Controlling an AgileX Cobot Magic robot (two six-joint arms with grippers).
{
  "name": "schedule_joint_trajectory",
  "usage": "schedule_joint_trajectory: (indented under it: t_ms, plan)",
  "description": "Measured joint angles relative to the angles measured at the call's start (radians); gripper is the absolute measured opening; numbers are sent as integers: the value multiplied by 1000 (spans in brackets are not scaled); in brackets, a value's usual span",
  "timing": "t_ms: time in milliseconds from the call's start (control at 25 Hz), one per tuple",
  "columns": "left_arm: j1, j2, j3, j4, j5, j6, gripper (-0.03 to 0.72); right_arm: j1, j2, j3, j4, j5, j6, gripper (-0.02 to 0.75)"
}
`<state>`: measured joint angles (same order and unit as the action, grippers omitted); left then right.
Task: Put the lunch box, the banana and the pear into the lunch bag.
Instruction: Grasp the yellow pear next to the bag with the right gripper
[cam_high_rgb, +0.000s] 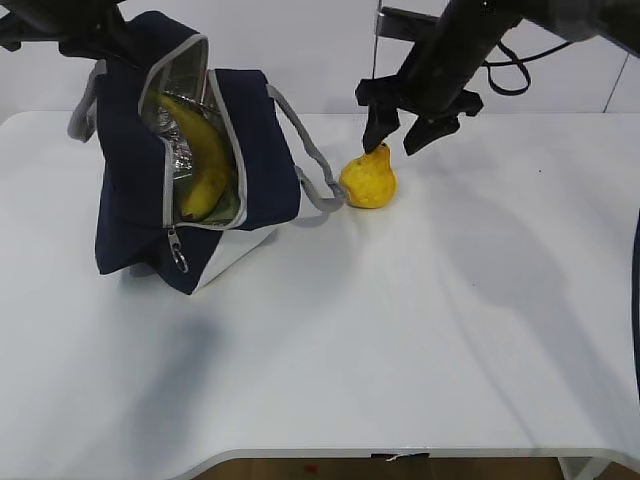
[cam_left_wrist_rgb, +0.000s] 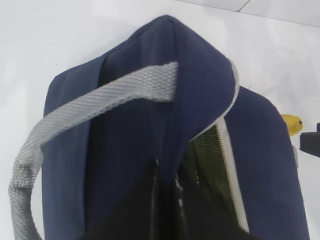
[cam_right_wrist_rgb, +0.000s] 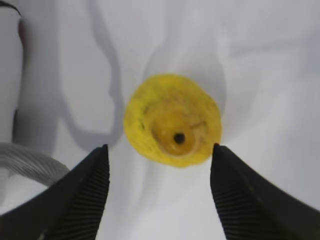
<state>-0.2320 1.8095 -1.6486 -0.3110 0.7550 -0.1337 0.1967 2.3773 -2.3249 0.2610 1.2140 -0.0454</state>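
Now | one pear (cam_high_rgb: 368, 181) on table (cam_high_rgb: 420, 330); right gripper (cam_high_rgb: 398, 137) spread above | one banana (cam_high_rgb: 197, 150) in lunch bag (cam_high_rgb: 130, 190); left gripper clenched

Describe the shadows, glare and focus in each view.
Exterior view: sharp, soft arm shadows across the table, foil glints inside the lunch bag. Left wrist view: bag fabric crisp, bottom edge dark. Right wrist view: pear slightly soft, right gripper fingers near, grey shadows behind.

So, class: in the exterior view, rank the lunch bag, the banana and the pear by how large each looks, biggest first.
1. The lunch bag, by far the largest.
2. The banana, as far as it shows; its lower end sits inside the bag.
3. The pear, the smallest, standing on the table beside the bag's strap.
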Motion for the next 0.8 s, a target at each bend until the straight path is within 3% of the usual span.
schedule_joint_trajectory:
  t_ms: [800]
  plan:
    - [0,0,0,0,2,2,-6,-2,78,0,40,-105,-18,509]
